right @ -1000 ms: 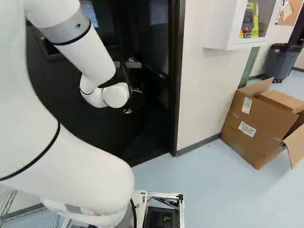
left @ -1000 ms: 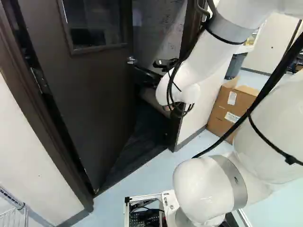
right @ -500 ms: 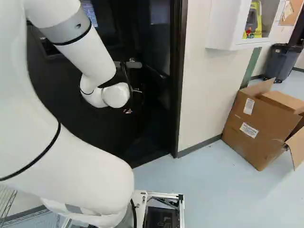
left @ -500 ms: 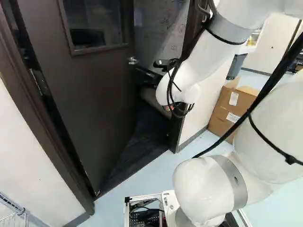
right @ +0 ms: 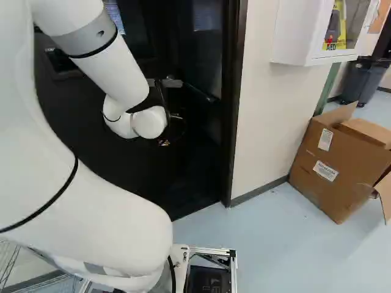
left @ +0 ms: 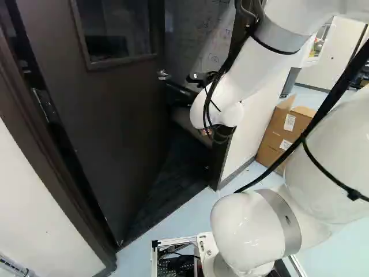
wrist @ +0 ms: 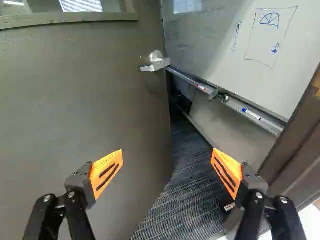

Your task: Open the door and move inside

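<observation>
The dark door (left: 104,133) with a window stands part-way open, swung into the room beyond. Its lever handle (wrist: 156,64) is on the door's free edge. In the left base view my gripper (left: 206,131) is largely hidden behind the white wrist, in front of the doorway. The wrist view shows the gripper (wrist: 167,172) open, nothing between its orange pads. The door face lies ahead of one finger, the door frame (wrist: 292,155) beside the other. The handle is farther ahead, clear of both fingers.
Dark carpet (wrist: 185,200) runs through the gap between door and frame. Inside, a whiteboard (wrist: 240,45) with a marker tray lines the wall. Right of the doorway are a wall (right: 269,116), a white cabinet (right: 305,36) and an open cardboard box (right: 336,168).
The base has moved a little: doorway, wall and box have shifted to the right and slightly down in the base views. The arm holds its pose; the door looks unchanged against its frame.
</observation>
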